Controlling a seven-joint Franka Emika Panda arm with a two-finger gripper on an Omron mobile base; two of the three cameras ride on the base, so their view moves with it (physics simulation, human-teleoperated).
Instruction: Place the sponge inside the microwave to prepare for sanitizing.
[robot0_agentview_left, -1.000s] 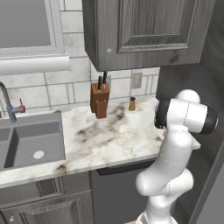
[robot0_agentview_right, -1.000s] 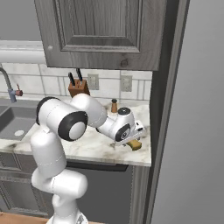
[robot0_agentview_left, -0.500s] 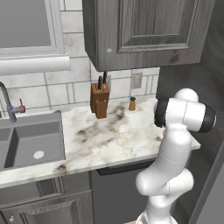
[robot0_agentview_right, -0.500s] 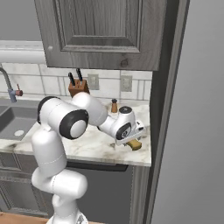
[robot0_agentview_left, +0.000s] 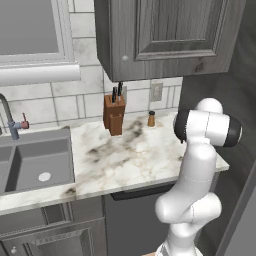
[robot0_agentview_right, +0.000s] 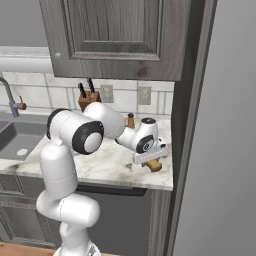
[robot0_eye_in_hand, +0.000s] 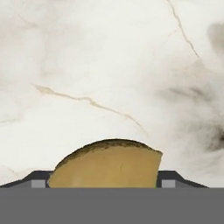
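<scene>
white marble counter (robot0_agentview_left: 125, 155) w/ grey veins, sink (robot0_agentview_left: 35, 162) at left, knife block (robot0_agentview_left: 114, 114) by tiled wall, dark cabinets above. sponge (robot0_eye_in_hand: 105, 164) lies on counter near right edge, between end effector (robot0_agentview_right: 152, 161) tips; can't tell if gripped.

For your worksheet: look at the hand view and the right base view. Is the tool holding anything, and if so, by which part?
The sponge lies on the counter between the tool's fingers, which flank its two ends. Whether they already grip it cannot be told.

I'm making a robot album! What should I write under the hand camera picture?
The gripper sits low over the marble counter with the yellow sponge between its fingertips.
</scene>
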